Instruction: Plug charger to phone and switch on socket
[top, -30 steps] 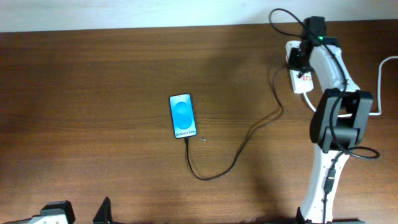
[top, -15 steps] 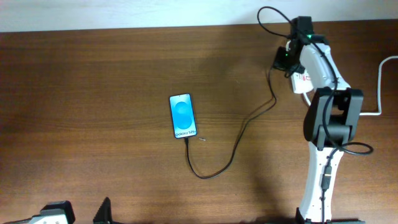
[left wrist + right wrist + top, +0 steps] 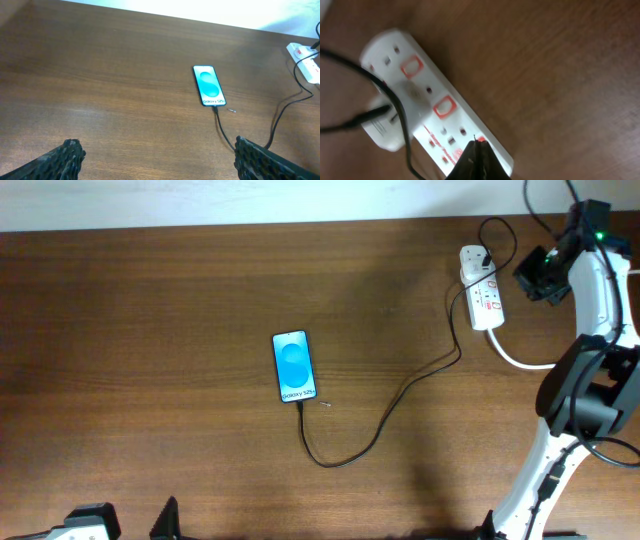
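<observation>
The phone [image 3: 293, 366] lies flat mid-table, its blue screen lit; it also shows in the left wrist view [image 3: 209, 86]. The thin black charger cable [image 3: 385, 415] meets the phone's lower edge, loops right and runs up to the white socket [image 3: 483, 298]. There its black end sits in a white block [image 3: 384, 131] on the strip [image 3: 440, 107]. My right gripper [image 3: 530, 275] is shut and holds nothing, just right of the socket. In the right wrist view its tips [image 3: 477, 146] overlap the strip beside a red switch [image 3: 444, 106]; contact is unclear. My left gripper [image 3: 162, 160] is open over bare wood.
A thick white cord [image 3: 520, 360] leaves the socket's near end and runs right under my right arm [image 3: 585, 380]. A tiny speck [image 3: 326, 402] lies beside the phone's lower edge. The pale table edge [image 3: 200, 205] runs along the back.
My right gripper has swung from over the socket's left side to its right side, so the whole strip now shows. The cable near the socket shifted with it. The left arm is still.
</observation>
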Motion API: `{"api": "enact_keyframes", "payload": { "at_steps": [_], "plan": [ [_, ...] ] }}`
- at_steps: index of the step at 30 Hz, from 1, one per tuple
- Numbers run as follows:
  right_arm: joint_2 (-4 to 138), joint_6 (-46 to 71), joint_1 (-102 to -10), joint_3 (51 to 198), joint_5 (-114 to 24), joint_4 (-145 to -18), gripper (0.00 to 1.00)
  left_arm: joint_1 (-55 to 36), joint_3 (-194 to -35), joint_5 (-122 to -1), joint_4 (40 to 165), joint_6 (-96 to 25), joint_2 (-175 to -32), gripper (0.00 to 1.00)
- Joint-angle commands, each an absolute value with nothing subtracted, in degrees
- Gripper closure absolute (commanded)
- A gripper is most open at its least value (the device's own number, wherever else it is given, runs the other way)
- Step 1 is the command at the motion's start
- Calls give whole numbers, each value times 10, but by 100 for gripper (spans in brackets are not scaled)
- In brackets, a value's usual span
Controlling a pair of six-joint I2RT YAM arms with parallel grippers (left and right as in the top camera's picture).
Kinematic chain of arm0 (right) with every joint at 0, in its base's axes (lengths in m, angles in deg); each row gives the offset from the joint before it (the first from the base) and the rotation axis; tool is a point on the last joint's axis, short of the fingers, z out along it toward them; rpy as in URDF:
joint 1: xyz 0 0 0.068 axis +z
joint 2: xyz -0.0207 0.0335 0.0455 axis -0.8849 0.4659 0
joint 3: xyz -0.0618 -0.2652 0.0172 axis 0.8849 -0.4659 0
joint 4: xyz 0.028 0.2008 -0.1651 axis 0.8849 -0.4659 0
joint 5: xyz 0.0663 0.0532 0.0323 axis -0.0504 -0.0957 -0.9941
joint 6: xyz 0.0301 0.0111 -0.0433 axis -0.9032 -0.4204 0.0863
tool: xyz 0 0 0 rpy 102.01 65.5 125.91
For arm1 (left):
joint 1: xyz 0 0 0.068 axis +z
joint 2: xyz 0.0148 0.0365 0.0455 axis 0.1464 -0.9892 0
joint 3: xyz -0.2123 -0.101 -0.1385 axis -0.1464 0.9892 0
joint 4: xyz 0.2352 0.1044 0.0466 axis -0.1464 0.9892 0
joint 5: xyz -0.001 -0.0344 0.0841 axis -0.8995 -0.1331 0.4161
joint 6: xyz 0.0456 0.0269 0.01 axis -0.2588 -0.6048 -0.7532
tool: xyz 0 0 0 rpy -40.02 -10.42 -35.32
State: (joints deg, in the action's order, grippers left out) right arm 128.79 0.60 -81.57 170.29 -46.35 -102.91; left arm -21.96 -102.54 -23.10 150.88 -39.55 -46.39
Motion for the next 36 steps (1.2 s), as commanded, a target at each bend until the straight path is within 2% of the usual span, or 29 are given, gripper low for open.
{"api": "enact_keyframes", "payload": {
  "at_steps": [1,8,15,36],
  "plan": [
    [1293,-45,-801,1697,-526,-1003,96,-223,-1022,-226,1507,-390,-460,0],
    [1313,-148,-784,1697,-502,-1005,96,-223,-1022,-226,1507,-390,-460,1],
    [1332,-192,-783,1697,-484,-986,96,-223,-1022,-226,1507,-390,-460,1],
    [1366,-190,-783,1697,-508,-911,96,-223,-1022,-226,1507,-390,-460,1]
  ]
}}
